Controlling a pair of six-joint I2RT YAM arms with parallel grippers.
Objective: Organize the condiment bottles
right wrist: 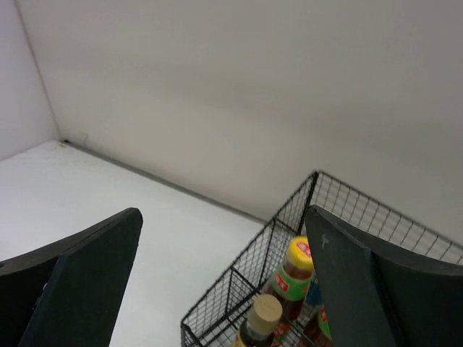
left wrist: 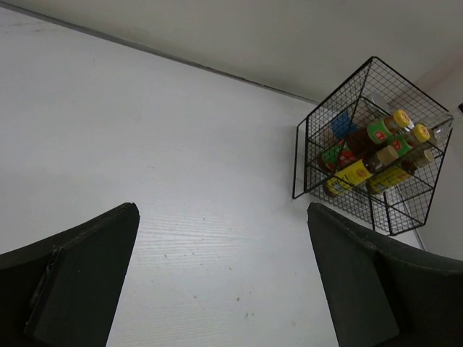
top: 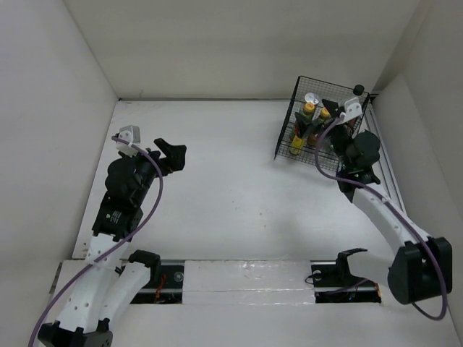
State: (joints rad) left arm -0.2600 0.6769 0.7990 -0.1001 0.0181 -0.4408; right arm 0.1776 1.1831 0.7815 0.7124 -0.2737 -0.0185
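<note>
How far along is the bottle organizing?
Done: all bottles in view sit inside the black wire basket; none shows loose on the table. In hand: nothing. The right gripper hangs above the basket, jaws apart; the left gripper is open over bare table. Left: likely only retracting the arms.

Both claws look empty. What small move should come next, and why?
Probably the right gripper should lift up and back from the basket. Its jaws stand open and empty just over it, the bottles in view sit inside, and none shows on the table.
</note>
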